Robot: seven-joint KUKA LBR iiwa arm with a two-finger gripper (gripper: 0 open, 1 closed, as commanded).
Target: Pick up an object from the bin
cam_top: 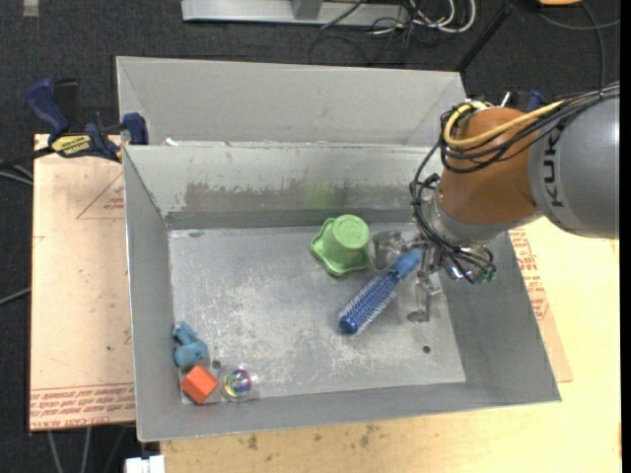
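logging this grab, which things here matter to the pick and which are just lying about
Likely in play: gripper; blue brush, its handle end at the gripper.
Lying about: green cup; blue toy, orange block, shiny ball in the near left corner.

So the arm (587, 166) comes in from the right, a fat grey link ending in an orange cover (488, 175) at the wrist, with a loop of yellow and black cables (471, 126) draped over the top. Wrist is pointing pretty much straight down. The gripper (422, 289) pokes out below and left of that cover, hanging low.
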